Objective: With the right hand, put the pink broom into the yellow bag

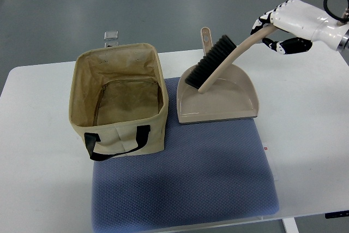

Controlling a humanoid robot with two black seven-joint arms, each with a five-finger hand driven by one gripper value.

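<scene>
The right hand (281, 25), entering from the far right, has its fingers wrapped round the handle end of the pinkish-beige broom (226, 61), holding it tilted so the black bristles hang just over the matching dustpan (218, 105), which lies on a blue mat (185, 184). Left of the dustpan, the yellow bag (117, 99) stands open-mouthed, ready to receive the broom
</scene>
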